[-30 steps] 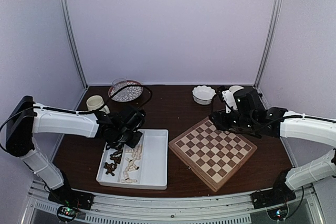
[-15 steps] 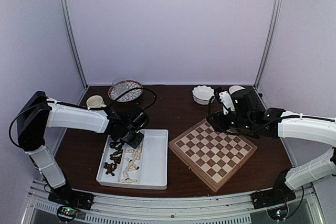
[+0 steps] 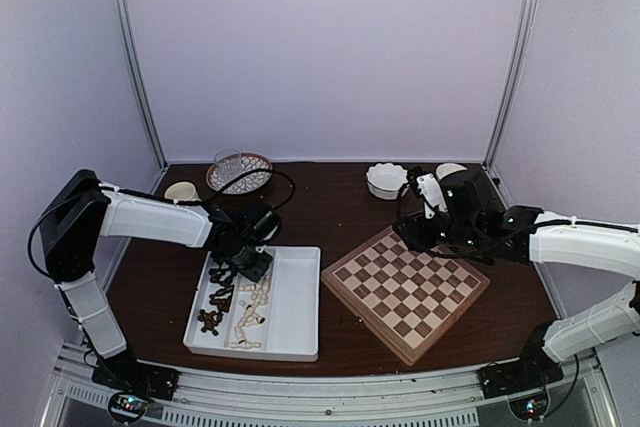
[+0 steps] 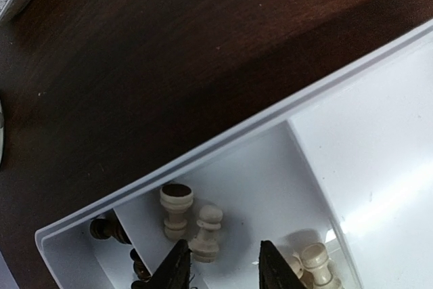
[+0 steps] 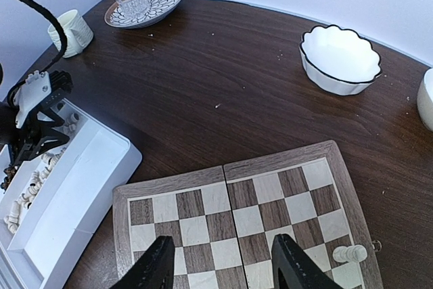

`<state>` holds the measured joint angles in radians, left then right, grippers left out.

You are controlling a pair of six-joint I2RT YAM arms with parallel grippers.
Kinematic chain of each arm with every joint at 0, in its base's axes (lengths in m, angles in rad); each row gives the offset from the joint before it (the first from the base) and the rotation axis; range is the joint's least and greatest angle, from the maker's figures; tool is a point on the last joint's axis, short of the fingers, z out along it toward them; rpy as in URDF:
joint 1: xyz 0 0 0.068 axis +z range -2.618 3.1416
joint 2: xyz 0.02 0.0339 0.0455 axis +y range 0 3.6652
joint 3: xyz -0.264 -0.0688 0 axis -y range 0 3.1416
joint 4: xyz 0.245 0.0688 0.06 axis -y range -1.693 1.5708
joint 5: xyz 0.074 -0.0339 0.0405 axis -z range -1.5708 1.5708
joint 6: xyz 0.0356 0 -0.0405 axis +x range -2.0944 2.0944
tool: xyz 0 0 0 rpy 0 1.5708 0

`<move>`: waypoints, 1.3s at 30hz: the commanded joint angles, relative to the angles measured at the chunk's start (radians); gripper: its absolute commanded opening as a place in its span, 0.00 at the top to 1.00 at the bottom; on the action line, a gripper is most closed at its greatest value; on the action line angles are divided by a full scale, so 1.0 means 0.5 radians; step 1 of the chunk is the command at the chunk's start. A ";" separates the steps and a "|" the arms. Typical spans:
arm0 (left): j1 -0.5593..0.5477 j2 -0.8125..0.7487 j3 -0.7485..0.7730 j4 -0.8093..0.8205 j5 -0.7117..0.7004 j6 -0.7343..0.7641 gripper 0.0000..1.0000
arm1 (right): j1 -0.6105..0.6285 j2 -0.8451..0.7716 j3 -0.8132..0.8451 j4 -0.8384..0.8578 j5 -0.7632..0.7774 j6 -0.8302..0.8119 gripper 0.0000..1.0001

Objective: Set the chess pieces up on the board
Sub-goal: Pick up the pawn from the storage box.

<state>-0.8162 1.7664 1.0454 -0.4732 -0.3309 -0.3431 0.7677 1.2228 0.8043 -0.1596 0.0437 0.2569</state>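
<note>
The chessboard (image 3: 405,297) lies right of centre; it also shows in the right wrist view (image 5: 264,214). One cream chess piece (image 5: 350,254) stands near its right edge. My right gripper (image 5: 223,272) is open and empty, hovering over the board's far part (image 3: 415,235). The white tray (image 3: 295,347) holds cream pieces (image 3: 250,312) and dark pieces (image 3: 213,307). My left gripper (image 3: 243,265) is open, down in the tray's far end. In the left wrist view its fingertips (image 4: 177,269) flank a spot just right of an upright cream pawn (image 4: 205,231); another cream piece (image 4: 176,208) lies beside it.
A patterned plate with a glass (image 3: 240,172) and a cream cup (image 3: 182,192) stand at the back left. A white scalloped bowl (image 3: 387,179) and a second white bowl (image 3: 450,169) stand at the back right. The tray's right compartment (image 4: 379,133) holds nothing visible.
My left gripper has come down into the tray's far end. My right gripper shifted slightly left, then held still.
</note>
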 commanded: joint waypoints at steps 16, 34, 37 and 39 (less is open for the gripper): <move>0.083 0.159 0.133 -0.139 0.165 -0.010 0.70 | 0.011 -0.035 -0.019 0.034 0.001 -0.020 0.48; 0.020 -0.263 -0.090 0.090 0.203 -0.009 0.85 | 0.018 -0.037 0.006 0.062 -0.167 0.008 0.48; -0.053 -0.395 -0.181 0.240 0.224 0.085 0.84 | 0.037 -0.026 0.044 0.085 -0.309 0.053 0.48; -0.119 -0.469 -0.237 0.349 0.226 0.149 0.85 | 0.050 0.002 0.088 0.096 -0.395 0.101 0.48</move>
<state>-0.8200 1.6039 0.9730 -0.4458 -0.2401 -0.3355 0.7734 1.2228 0.8066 -0.1455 -0.0460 0.2668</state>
